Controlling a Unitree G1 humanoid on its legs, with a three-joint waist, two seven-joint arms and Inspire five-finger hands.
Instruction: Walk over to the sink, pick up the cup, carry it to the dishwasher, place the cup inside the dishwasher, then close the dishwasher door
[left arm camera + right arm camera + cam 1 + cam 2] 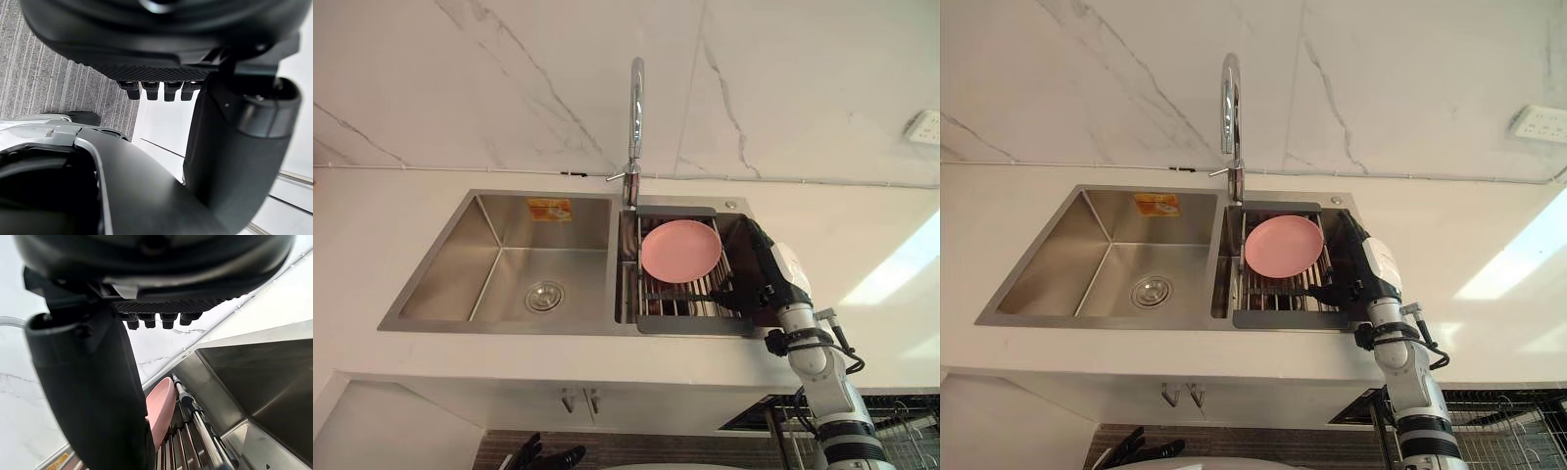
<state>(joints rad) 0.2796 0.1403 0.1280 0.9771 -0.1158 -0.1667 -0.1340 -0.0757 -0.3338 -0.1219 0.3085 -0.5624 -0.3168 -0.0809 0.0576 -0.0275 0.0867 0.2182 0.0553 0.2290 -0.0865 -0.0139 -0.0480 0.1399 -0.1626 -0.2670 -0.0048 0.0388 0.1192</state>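
Observation:
My right hand (766, 274) reaches into the right end of the sink's right basin, over a roll-up drying rack (677, 299). In the right wrist view its thumb (88, 382) stands out straight, its fingers (156, 319) run straight, and nothing lies between them. A pink plate (680, 250) lies on the rack just left of the hand; its rim (160, 409) shows past the thumb. The hand's bulk hides the basin corner beneath it. My left hand (548, 456) hangs low below the counter edge, fingers relaxed and holding nothing (234, 147).
The steel double sink (431, 294) is set in a white counter, with its left basin (509, 279) bare but for the drain and an orange sticker. A tall faucet (635, 117) rises behind the divider. A wire dishwasher rack (901, 419) shows below the counter at lower right. A marble wall stands behind.

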